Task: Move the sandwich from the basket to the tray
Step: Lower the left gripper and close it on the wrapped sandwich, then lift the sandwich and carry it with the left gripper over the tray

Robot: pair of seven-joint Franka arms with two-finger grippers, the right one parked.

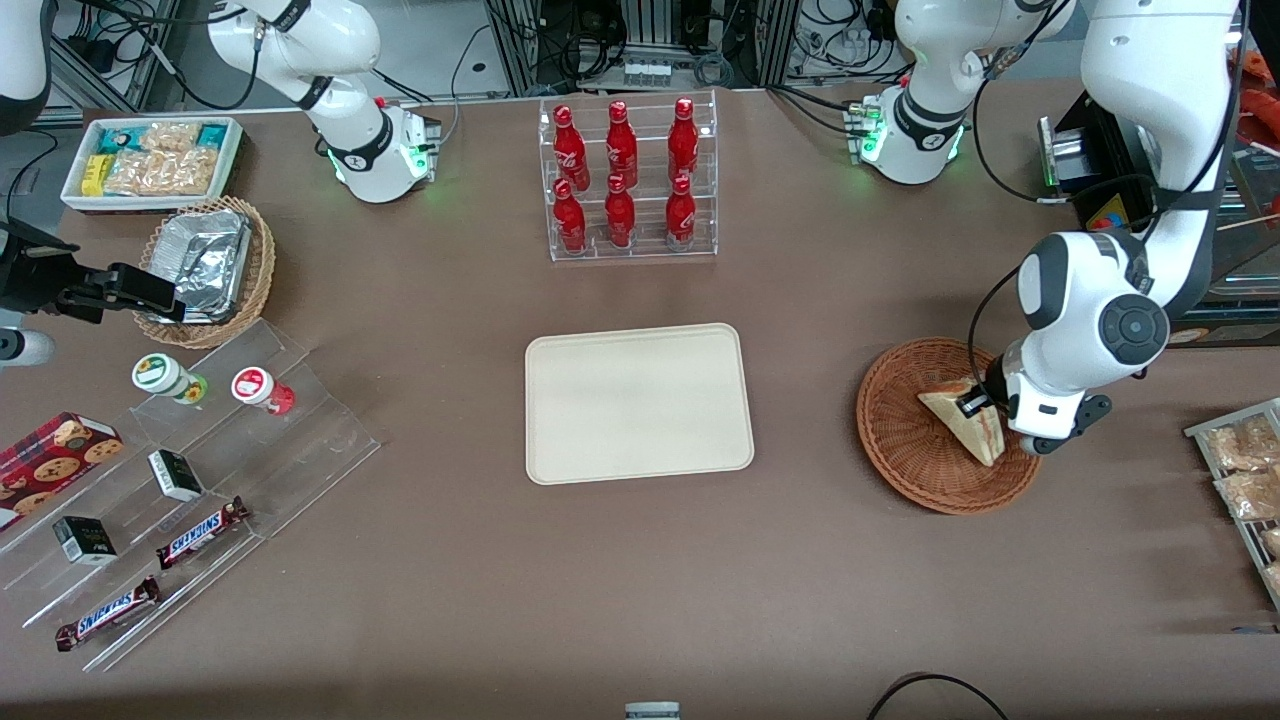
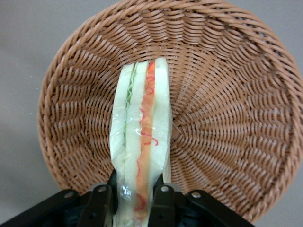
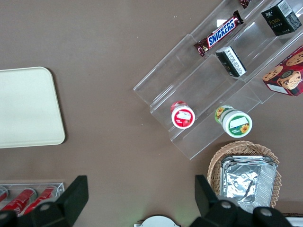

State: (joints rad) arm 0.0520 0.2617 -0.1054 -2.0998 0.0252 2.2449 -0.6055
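The sandwich (image 1: pixel 962 421) (image 2: pixel 141 142), a pale bread wedge with red and green filling wrapped in clear film, stands on edge in the reddish-brown wicker basket (image 1: pixel 905 440) (image 2: pixel 227 94) toward the working arm's end of the table. My gripper (image 1: pixel 980 405) (image 2: pixel 134 198) is down in the basket, shut on the sandwich, one black finger (image 2: pixel 162 201) pressed against each bread face. The cream tray (image 1: pixel 638 402) (image 3: pixel 26 106) lies bare at the table's middle, a good way from the basket toward the parked arm.
A clear rack of red bottles (image 1: pixel 627 180) stands farther from the front camera than the tray. Packets on a wire rack (image 1: pixel 1243 470) lie at the working arm's table edge. A clear stepped display (image 1: pixel 190 470), a foil-filled wicker basket (image 1: pixel 208 270) and a white snack bin (image 1: pixel 155 160) sit toward the parked arm's end.
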